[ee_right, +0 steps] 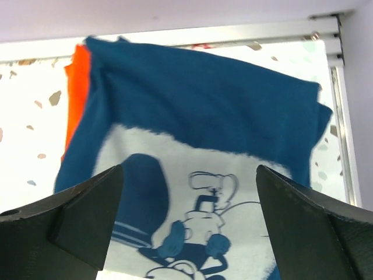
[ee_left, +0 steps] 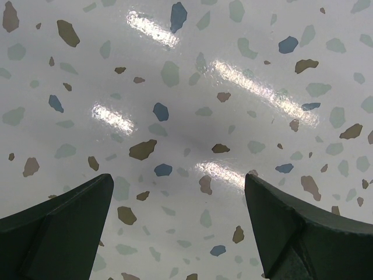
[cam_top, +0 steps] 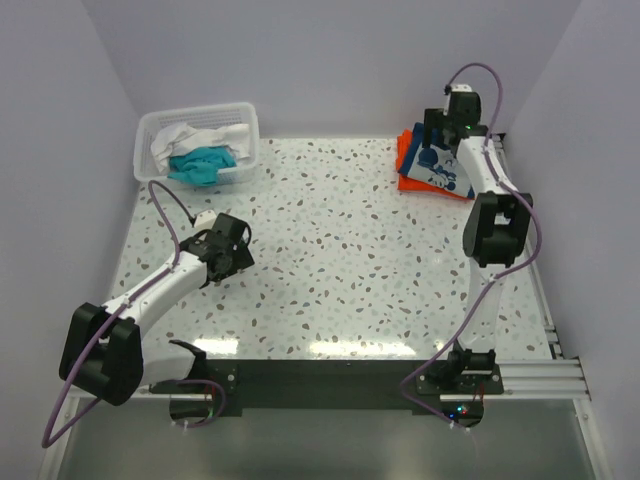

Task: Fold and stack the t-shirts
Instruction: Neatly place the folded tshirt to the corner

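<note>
Right of the white slatted plastic basket (cam_top: pixel 246 126), the right gripper (ee_right: pixel 189 170) hangs spread over the folded navy cloth t-shirt (ee_right: pixel 204 105); a low drag could rumple it.

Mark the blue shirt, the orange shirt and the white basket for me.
blue shirt (ee_right: pixel 204 99): right wrist view, plain blue cloth above the white print.
orange shirt (ee_right: pixel 77 99): right wrist view, strip showing along the blue shirt's left edge.
basket (cam_top: pixel 197 110): top external view, far rim.

A white slatted basket (cam_top: pixel 196 110) sits in the speckled table's (cam_top: pixel 350 250) far-left corner (glossy terrazzo).
</note>
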